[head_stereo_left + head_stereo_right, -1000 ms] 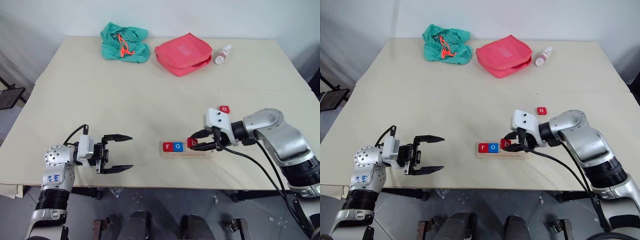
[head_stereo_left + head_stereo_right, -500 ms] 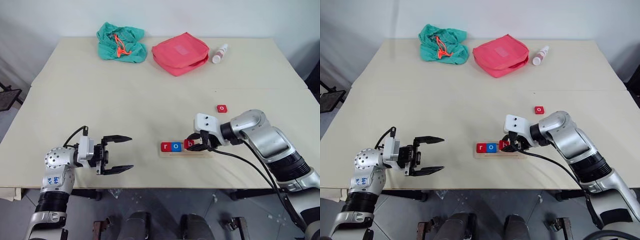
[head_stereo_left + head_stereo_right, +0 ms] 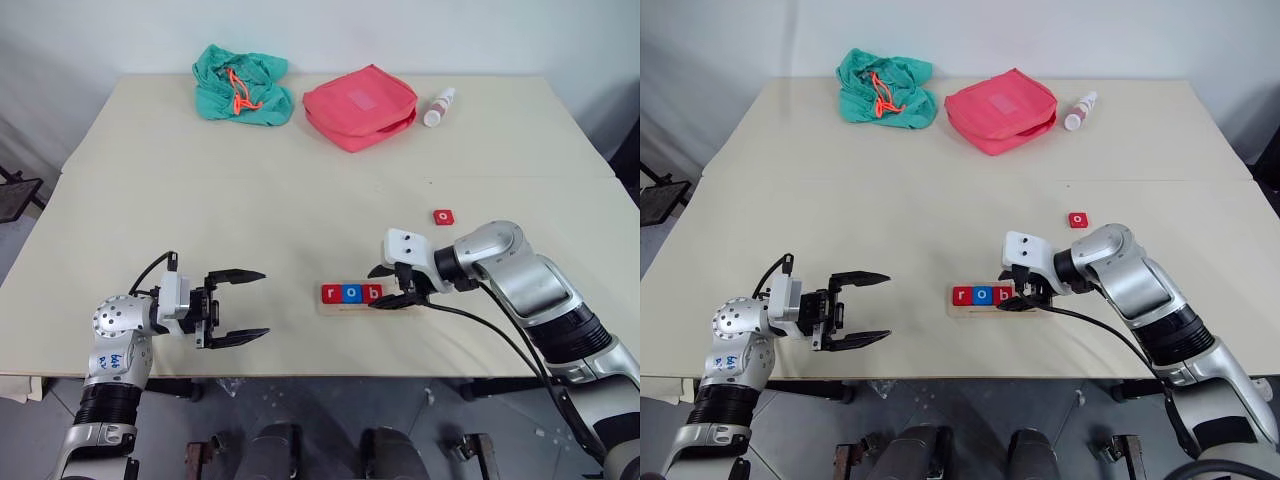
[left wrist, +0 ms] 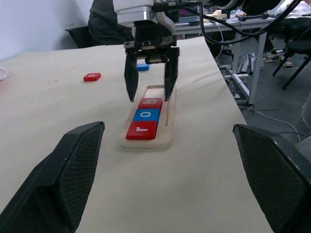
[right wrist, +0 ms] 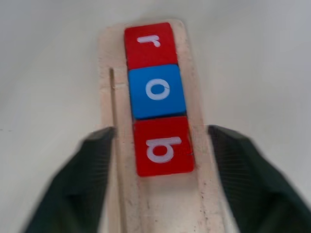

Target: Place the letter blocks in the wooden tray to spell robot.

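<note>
A: R gripper (image 3: 392,286), fingers?
B: Spread apart, one each side of the red "b" block (image 5: 164,145), not pinching it. Tips straddle the wooden tray (image 3: 408,308) at that block.

A: Blocks in the tray?
B: Three, edge to edge, starting at the tray's left end: red "r" (image 5: 148,44), blue "o" (image 5: 157,91), then the red "b". White lowercase letters, all readable in the R wrist view. Rest of the tray, right of "b", is bare wood.

A: Other blocks?
B: Red "o" block (image 3: 444,216) lies flat on the table (image 3: 300,190), behind the tray and off to its right, well apart. A blue block (image 4: 142,67) sits past the tray's far end in the L wrist view, mostly hidden by the R gripper; letter can't be read.

A: L gripper (image 3: 240,305)?
B: Fingers wide open, nothing between them. Hangs near the table's front edge, well left of the tray, pointing toward it.

A: Writing on the arms?
B: Blue scrawl on the L forearm, can't make it out.

A: Beyond the tray?
B: Far side of the table: red zip pouch (image 3: 360,105) roughly straight behind the tray, green cloth bag w/ orange cord (image 3: 243,84) behind and left of it, small white bottle w/ red print (image 3: 439,106) behind and right. Print too small to read.
</note>
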Action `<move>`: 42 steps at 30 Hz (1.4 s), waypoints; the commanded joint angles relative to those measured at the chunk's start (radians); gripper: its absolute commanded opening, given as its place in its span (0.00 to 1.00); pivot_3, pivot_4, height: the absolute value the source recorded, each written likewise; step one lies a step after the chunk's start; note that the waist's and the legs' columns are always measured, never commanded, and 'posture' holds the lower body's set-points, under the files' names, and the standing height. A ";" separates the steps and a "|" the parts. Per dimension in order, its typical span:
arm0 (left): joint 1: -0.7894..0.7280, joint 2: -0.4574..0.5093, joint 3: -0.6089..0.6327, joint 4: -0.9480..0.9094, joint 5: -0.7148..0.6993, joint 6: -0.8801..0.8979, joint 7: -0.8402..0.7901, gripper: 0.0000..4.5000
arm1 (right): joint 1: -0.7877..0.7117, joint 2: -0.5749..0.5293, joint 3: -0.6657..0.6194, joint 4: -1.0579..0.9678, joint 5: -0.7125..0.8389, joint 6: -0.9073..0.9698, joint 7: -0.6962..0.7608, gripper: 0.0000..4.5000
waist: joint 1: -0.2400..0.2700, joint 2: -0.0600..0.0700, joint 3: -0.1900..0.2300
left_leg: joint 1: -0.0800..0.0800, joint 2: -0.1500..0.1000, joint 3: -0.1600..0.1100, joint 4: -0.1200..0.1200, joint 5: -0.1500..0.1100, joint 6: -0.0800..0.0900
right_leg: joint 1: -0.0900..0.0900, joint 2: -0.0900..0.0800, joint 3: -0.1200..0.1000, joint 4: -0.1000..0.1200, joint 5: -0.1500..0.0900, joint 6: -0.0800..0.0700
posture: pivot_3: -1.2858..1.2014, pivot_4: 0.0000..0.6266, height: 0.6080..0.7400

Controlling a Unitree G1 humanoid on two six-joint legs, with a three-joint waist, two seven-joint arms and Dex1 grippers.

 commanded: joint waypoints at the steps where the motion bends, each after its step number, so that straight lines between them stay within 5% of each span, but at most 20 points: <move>1: 0.002 0.001 0.008 -0.031 -0.001 -0.019 0.006 1.00 | -0.003 -0.018 -0.031 -0.075 0.020 0.025 0.001 0.99 | 0.000 0.000 0.000 | 0.000 0.000 0.000 0.000 0.000 0.000 | 0.000 0.000 0.000 0.000 0.000 0.000 | 0.52 0.24 1.00; 11: -0.016 -0.012 -0.002 -0.012 0.002 -0.026 0.004 1.00 | 0.139 -0.058 -0.264 -0.198 0.178 0.076 -0.061 0.99 | 0.003 0.000 0.000 | 0.000 0.000 0.000 0.000 0.000 0.000 | 0.000 0.000 0.000 0.000 0.000 0.000 | 0.52 0.24 1.00; 22: -0.078 -0.037 -0.017 0.067 0.019 -0.040 -0.010 1.00 | 0.253 0.048 -0.537 -0.070 0.160 0.134 -0.495 0.99 | 0.002 -0.001 0.000 | 0.000 0.000 0.001 0.000 0.000 0.000 | 0.000 0.000 0.000 0.000 0.000 0.000 | 0.52 0.24 1.00; 42: -0.116 -0.039 -0.012 0.115 0.024 -0.058 -0.039 1.00 | 0.242 0.115 -0.578 0.001 0.166 0.154 -0.720 0.99 | 0.001 -0.001 0.000 | 0.000 0.000 0.002 -0.001 0.000 0.000 | -0.002 0.000 0.001 0.002 0.000 0.000 | 0.52 0.24 1.00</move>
